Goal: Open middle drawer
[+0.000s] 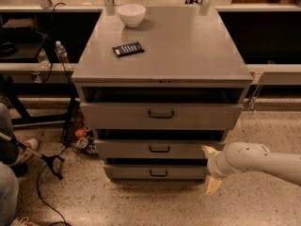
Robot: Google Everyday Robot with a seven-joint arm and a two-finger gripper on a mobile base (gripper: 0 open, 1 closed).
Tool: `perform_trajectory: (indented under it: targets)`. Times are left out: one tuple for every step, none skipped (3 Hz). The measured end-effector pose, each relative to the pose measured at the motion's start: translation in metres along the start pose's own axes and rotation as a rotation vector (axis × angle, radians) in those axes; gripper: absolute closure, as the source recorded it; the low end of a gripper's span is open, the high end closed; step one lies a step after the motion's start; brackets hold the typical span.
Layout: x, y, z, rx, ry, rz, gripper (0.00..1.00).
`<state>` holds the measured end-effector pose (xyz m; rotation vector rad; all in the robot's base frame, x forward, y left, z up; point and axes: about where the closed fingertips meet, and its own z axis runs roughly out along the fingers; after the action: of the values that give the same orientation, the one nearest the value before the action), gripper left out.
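Observation:
The grey cabinet (162,74) has three drawers stacked in its front. The middle drawer (141,150) is the mid-sized front, with a small dark bar handle (159,149) at its centre and a dark gap above it. The taller top drawer (117,116) lies above it and the shortest drawer (131,172) below. My gripper (210,167) is at the right end of the middle and bottom drawers, low near the floor. Its two cream fingers (212,185) are spread apart and hold nothing. It is well right of the handle.
A white bowl (131,14) and a flat black device (128,48) lie on the cabinet top. A water bottle (60,51) stands on the left bench. Small clutter (82,136) and cables lie left of the cabinet. A person's leg and shoe (19,152) are at far left.

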<state>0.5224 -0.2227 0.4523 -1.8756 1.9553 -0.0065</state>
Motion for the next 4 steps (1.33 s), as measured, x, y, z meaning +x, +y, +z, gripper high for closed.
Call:
perform_trajectory:
  targets:
    - [-0.002, -0.03, 0.036, 0.057, -0.02, -0.046, 0.0]
    - [-0.003, -0.057, 0.049, 0.138, -0.025, -0.053, 0.0]
    - [-0.003, -0.072, 0.055, 0.179, -0.034, -0.052, 0.0]
    - [-0.003, -0.084, 0.073, 0.169, -0.046, -0.051, 0.0]
